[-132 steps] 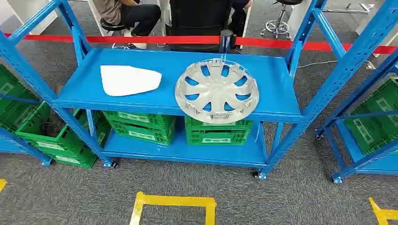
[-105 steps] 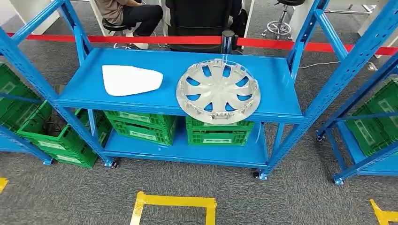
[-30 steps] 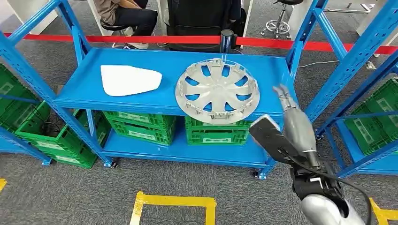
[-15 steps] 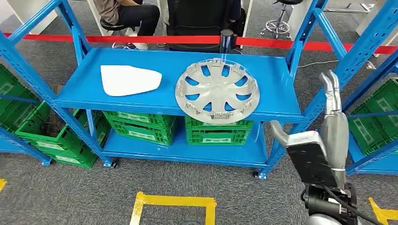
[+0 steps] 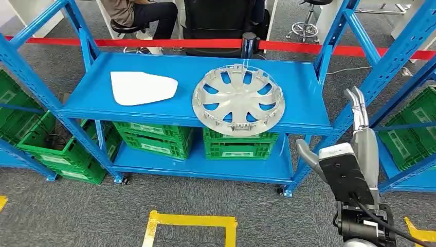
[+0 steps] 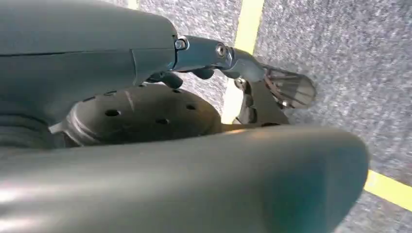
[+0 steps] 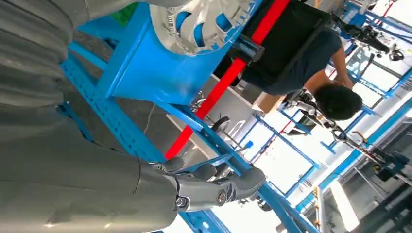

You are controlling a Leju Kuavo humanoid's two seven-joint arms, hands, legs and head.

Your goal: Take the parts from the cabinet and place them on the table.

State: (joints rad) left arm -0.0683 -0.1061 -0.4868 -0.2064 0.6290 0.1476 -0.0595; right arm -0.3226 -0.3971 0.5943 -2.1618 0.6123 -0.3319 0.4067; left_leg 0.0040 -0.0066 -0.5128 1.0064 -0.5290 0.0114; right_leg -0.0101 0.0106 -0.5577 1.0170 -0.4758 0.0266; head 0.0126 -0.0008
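A silver hubcap [image 5: 238, 99] lies flat on the top shelf [image 5: 303, 110] of the blue rack, reaching the shelf's front edge. To its left on the same shelf lies a flat white part [image 5: 142, 88]. My right hand [image 5: 362, 136] is raised to the right of the shelf, fingers [image 5: 356, 103] stretched upward and apart, holding nothing, well clear of the hubcap. The right wrist view shows this hand [image 7: 204, 187] with the hubcap [image 7: 194, 24] beyond it. My left hand [image 6: 160, 73] hangs over grey carpet and holds nothing, its fingers extended.
Green crates [image 5: 236, 145] fill the lower shelf, with more at the left [image 5: 31, 128] and right [image 5: 411, 134]. The rack's blue right post [image 5: 383, 69] stands just behind my right hand. A red barrier tape [image 5: 154, 43] and seated people are behind. Yellow floor tape [image 5: 190, 221] lies near me.
My right arm rose into view, first near the hubcap's right side, then swung right to beside the rack's post; in the last half second it dropped slightly. The parts have not moved.
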